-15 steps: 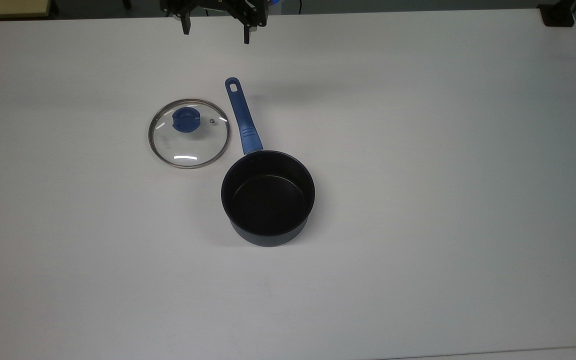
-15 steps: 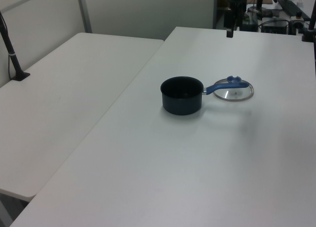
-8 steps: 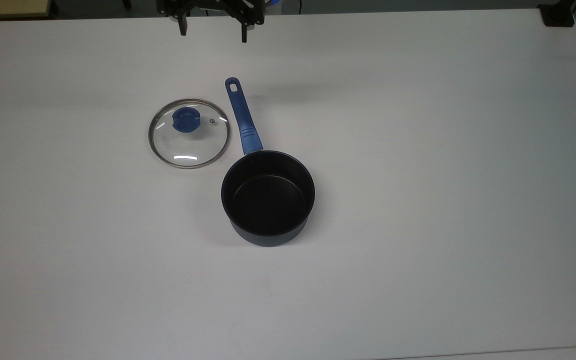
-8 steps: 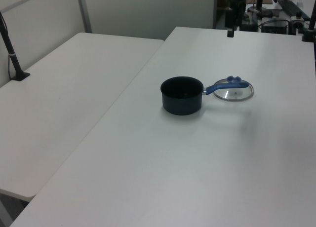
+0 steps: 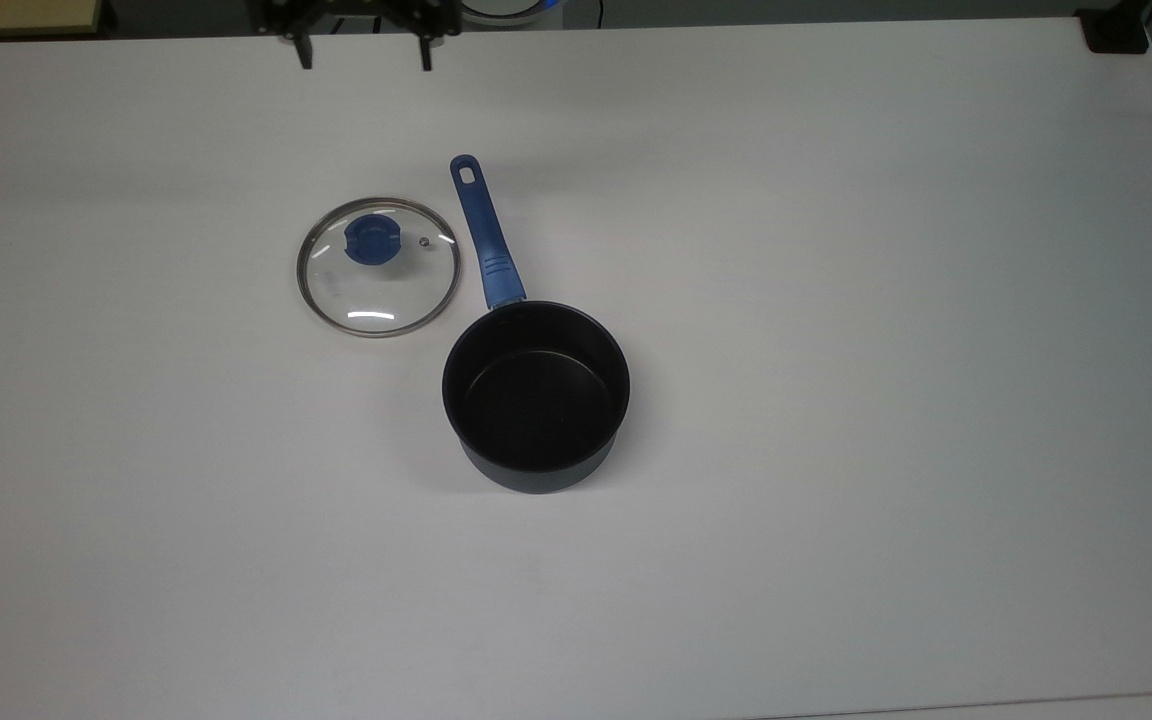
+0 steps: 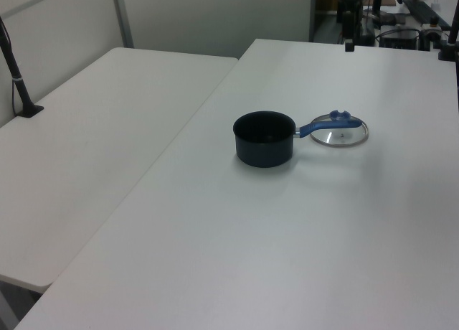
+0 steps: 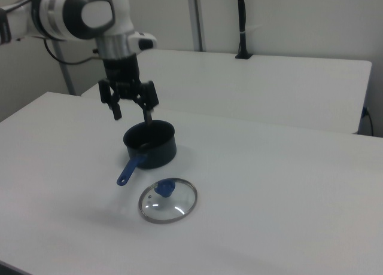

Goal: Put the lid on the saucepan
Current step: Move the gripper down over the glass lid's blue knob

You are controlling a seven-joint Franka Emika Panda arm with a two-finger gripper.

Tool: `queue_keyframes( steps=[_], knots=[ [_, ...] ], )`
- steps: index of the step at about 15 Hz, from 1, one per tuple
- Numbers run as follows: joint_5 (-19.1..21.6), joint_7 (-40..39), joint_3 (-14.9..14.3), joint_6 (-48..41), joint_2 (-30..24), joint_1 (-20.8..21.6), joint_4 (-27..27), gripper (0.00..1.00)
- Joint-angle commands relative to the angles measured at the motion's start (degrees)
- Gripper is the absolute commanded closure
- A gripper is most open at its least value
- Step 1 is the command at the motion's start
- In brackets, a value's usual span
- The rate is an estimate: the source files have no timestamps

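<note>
The job has not really started. The lid (image 5: 378,266) lies flat on the table (image 5: 836,400), just beside the pan (image 5: 536,395) and close to its blue handle (image 5: 484,232). The pan is empty and has no cover. The gripper (image 7: 132,112) hangs in the air with its jaws spread wide, holding nothing. It must go to the lid, grab the knob (image 5: 372,240), lift it, and set it on the pan.
</note>
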Motion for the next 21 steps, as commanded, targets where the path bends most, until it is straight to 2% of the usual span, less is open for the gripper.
queue_keyframes(
  steps=[1,3,9,12,15,21],
  knots=[
    [0.28,-2.39,-0.10,0.65,-0.39,-1.64,-5.20,0.00],
    [0.02,-3.97,-0.19,5.56,1.71,-2.09,-9.85,0.00],
    [-3.41,-6.42,-0.10,15.59,11.20,-5.07,-10.32,0.00],
    [-3.49,-11.44,-0.10,18.05,13.31,-5.87,-11.28,0.00],
    [-3.49,-11.53,-0.02,21.48,14.63,-5.43,-12.42,0.00],
    [-2.70,-11.62,0.60,20.69,14.82,-5.25,-12.34,0.00]
  ],
)
